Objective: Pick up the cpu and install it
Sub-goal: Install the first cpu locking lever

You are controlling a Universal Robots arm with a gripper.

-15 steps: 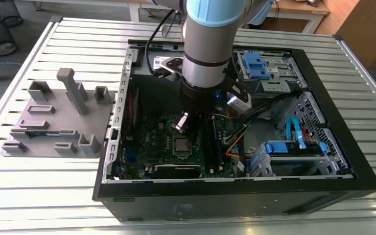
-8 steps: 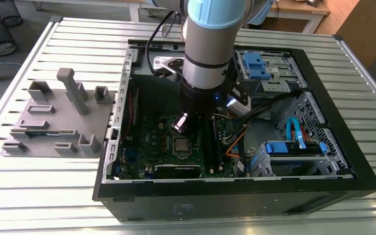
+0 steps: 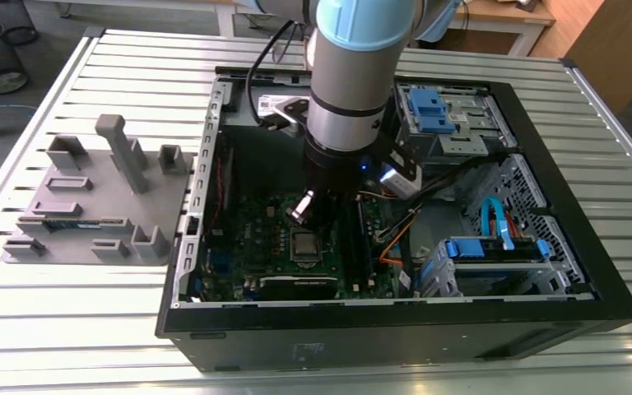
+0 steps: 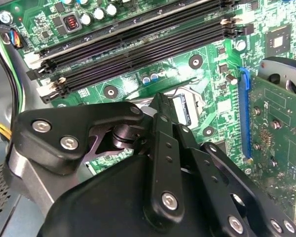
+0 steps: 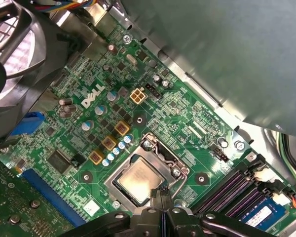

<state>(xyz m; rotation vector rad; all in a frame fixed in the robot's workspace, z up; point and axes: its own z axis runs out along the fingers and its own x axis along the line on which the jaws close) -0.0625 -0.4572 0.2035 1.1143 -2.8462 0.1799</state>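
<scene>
Black metal gripper [image 5: 163, 193], fingers pressed together, holding nothing, at the rim of a steel socket frame [image 5: 164, 154]. The cpu [image 5: 139, 180], a flat silvery matte square, sits in it mid-way across the green motherboard [image 5: 187, 131].

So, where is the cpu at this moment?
In the first wrist view the cpu lies in its socket on the green motherboard, just beside the tips of the end effector.
</scene>
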